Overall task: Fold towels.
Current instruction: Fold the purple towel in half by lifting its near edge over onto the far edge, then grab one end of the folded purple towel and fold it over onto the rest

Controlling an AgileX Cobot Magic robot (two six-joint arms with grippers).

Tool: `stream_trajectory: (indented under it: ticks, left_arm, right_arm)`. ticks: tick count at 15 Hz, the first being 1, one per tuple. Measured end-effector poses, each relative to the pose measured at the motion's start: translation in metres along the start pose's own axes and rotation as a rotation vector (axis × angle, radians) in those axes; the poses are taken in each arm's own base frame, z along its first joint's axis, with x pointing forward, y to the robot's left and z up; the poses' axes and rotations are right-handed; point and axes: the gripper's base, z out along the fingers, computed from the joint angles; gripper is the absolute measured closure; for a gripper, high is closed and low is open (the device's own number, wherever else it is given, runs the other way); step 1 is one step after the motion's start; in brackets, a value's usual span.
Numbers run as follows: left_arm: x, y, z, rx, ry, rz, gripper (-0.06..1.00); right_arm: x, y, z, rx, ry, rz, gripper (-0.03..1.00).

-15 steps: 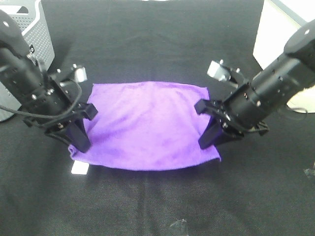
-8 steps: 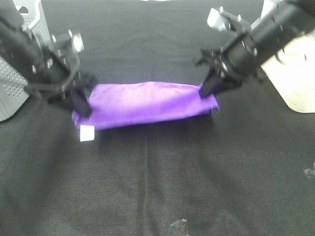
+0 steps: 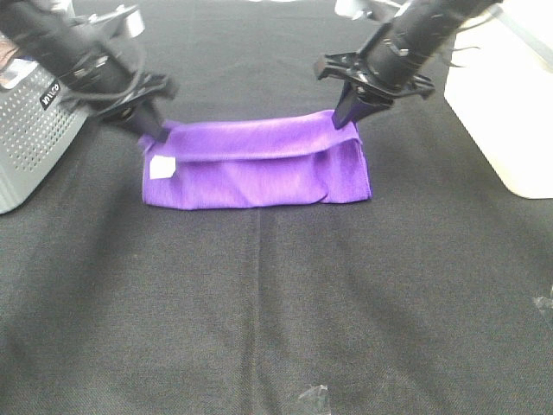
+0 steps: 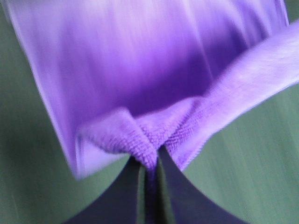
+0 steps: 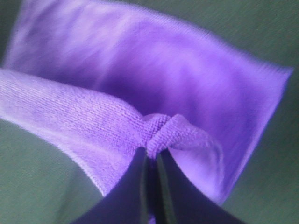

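The purple towel (image 3: 255, 169) hangs doubled over the black table in the exterior view, held up by its two upper corners, its lower part resting on the cloth. A small white tag (image 3: 161, 168) shows at its left edge. My left gripper (image 3: 154, 131) is shut on the towel's left corner; the left wrist view shows the pinched fold (image 4: 148, 149) between the dark fingers. My right gripper (image 3: 344, 117) is shut on the right corner; the right wrist view shows the bunched fabric (image 5: 156, 133) clamped between its fingers.
A grey perforated basket (image 3: 34, 130) stands at the left edge. A white box (image 3: 510, 104) stands at the right edge. The black table cloth (image 3: 276, 311) spreads in front of the towel.
Both grippers have lifted the towel's near corners and carried them toward the far edge. The towel went from lying flat to hanging doubled.
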Motion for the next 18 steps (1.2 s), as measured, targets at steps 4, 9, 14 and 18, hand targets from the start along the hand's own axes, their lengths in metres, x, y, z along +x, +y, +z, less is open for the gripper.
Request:
stream_trajectory:
  ticks: [4,9,14,18]
  left_arm:
    - [-0.028,0.013,0.03,-0.023,-0.045,0.037,0.94]
    - [-0.043,0.025,0.063,-0.014,-0.018,0.067,0.94]
    - [-0.038,0.029,0.077,-0.004,0.044,0.05,0.93]
    - [-0.033,0.034,0.077,-0.051,0.107,0.026,0.46]
  right_arm:
    - [-0.023,-0.03,0.031,0.058,0.023,0.014,0.97]
    - [-0.018,-0.058,0.062,0.072,0.064,0.065,0.97]
    - [-0.018,-0.059,0.066,0.075,0.051,0.067,0.86]
    - [-0.017,-0.059,0.066,0.069,0.07,0.075,0.47]
